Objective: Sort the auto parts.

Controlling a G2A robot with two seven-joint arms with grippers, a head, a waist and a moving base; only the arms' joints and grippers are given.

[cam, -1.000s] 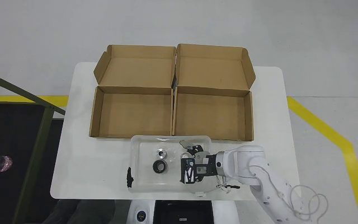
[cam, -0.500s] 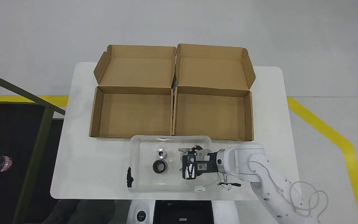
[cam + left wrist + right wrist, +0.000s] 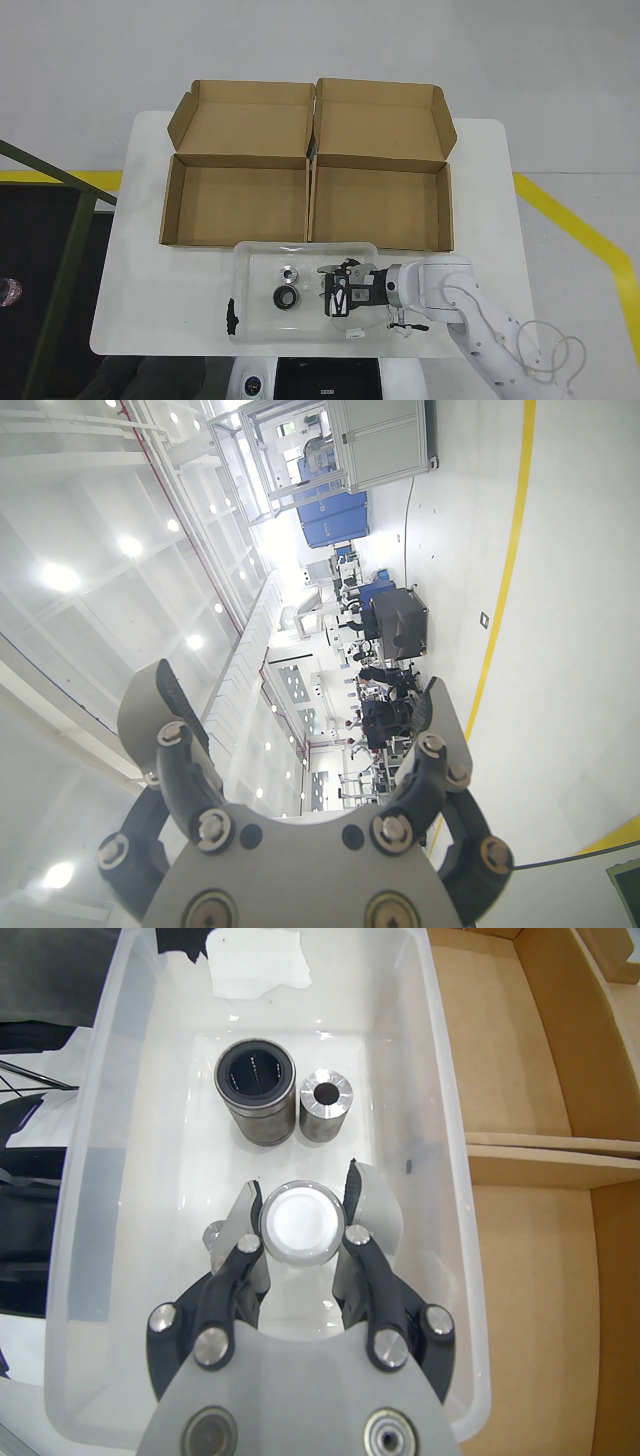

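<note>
Right-wrist view, gripper (image 3: 302,1182) clasps part (image 3: 300,1227) (round white end)

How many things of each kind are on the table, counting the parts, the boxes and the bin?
Metal parts: 3, the large bearing, the small sleeve and the small piece beside the right pincer
White parts: 1, the round piece in the right pincer
Cardboard boxes: 2, the left box and the right box
Bins: 1, the clear bin
Total: 7
</note>
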